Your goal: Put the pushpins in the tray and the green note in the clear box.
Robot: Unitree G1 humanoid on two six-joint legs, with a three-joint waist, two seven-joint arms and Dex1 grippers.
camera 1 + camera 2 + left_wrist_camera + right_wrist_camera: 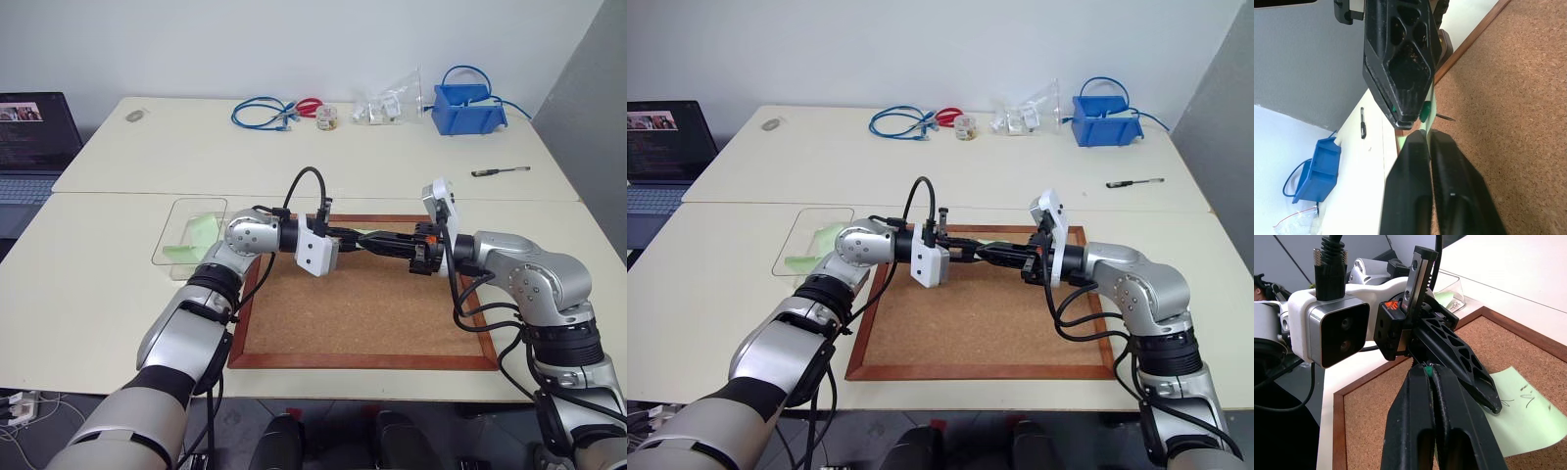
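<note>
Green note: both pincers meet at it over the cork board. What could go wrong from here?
1. The left pincer is shut on the green note by a thin edge. If the dark green pushpin is through the paper, pulling apart may tear it.
2. The right pincer holds the pushpin at its very tips, so the pin could slip and drop onto the cork board.
3. The fingertips nearly touch and may collide.
</note>
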